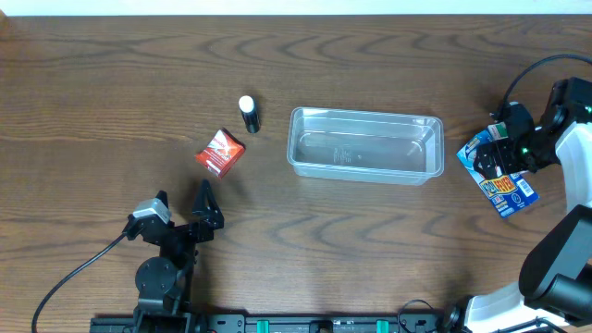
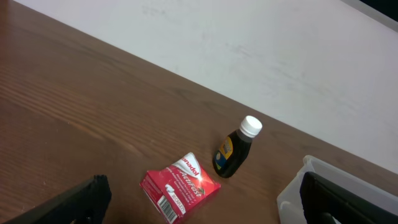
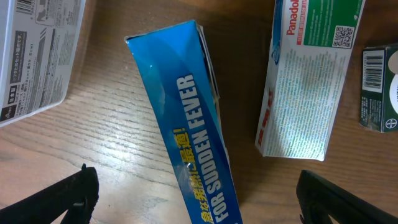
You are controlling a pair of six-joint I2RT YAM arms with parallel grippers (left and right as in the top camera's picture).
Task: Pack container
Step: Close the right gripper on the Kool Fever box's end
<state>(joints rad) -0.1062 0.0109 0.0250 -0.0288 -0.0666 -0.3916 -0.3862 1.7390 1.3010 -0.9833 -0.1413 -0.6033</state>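
Flanking the "FOR SUDDEN FEVER" box (image 3: 186,124) are container (image 3: 31,56) and Panadol box (image 3: 305,87).

Fig.: setting. Desk (image 1: 92,102): dark brown wood-grain top. Grain runs left–right w/ oval swirls and fills nearly the whole overhead view. Finish mostly matte. The right wrist view shows a soft pale sheen on the boards, approx. centre-left. Light is even and diffuse, shadows soft-edged. Far edge of desk is straight. Behind it stands a plain off-white wall (image 2: 261,56) w/ faint smudges. In the overhead view the wall shows as a thin pale strip along the top.
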